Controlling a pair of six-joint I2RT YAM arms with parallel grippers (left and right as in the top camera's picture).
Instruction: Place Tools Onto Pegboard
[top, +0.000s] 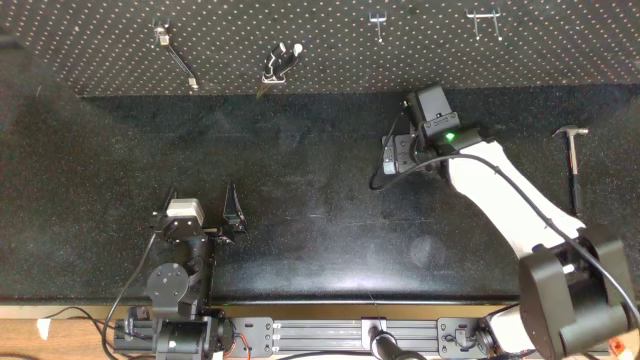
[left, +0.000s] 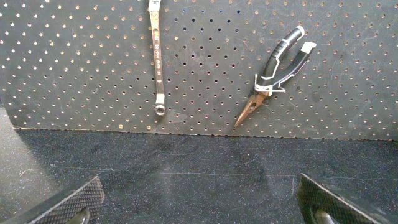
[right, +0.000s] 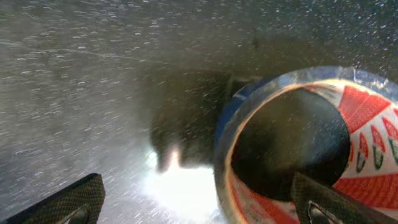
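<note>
A roll of tape (right: 292, 93) with a blue edge and a red-and-white inner core lies on the dark table. My right gripper (right: 196, 196) is open low over it. One finger (right: 329, 202) stands in front of the roll's hole and the other finger (right: 65, 202) is outside, so the roll's wall lies between them. In the top view the right gripper (top: 392, 155) is just below the pegboard (top: 330, 45). A wrench (left: 157, 56) and long-nose pliers (left: 273, 78) hang on the board. My left gripper (top: 232, 210) is open and empty, far back from the board.
A hammer (top: 573, 160) lies on the table at the right edge. Two bare hooks (top: 377, 20) (top: 485, 20) are on the pegboard's right half. The dark table (top: 300, 180) stretches between the arms.
</note>
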